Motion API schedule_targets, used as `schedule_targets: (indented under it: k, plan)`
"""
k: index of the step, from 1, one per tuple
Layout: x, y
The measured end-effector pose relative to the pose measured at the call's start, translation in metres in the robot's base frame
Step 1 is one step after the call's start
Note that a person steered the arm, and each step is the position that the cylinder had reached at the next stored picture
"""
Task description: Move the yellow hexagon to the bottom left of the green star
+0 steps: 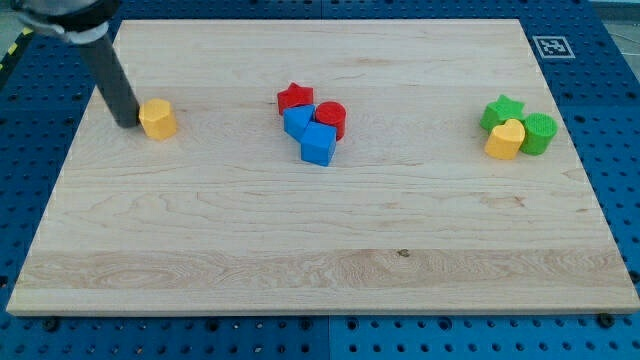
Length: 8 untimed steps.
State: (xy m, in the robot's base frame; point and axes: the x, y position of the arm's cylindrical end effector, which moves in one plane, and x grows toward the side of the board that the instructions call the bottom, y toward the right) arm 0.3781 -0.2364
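Observation:
The yellow hexagon (158,118) lies near the board's left side, toward the view's top. My tip (127,123) stands just left of it, touching or nearly touching its left face. The green star (501,110) sits far off at the view's right. A yellow heart-shaped block (505,140) rests against the star's lower side, and a green cylinder (539,133) sits to the star's lower right.
A cluster sits at centre top: a red star (294,97), a red cylinder (331,119), a blue block (298,122) and a blue cube (319,145). A black-and-white marker tag (550,46) is beyond the wooden board's (320,270) top right corner.

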Motion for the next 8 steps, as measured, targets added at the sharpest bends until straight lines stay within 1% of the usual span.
schedule_targets:
  k: [1,2,3,4,5,6,7,8]
  plan:
    - [0.001,-0.003]
    - [0.033,-0.042]
    - [0.058,-0.033]
    - [0.036,0.025]
    - [0.011,0.033]
    - [-0.007,0.029]
    - [0.0,0.038]
    - [-0.002,0.055]
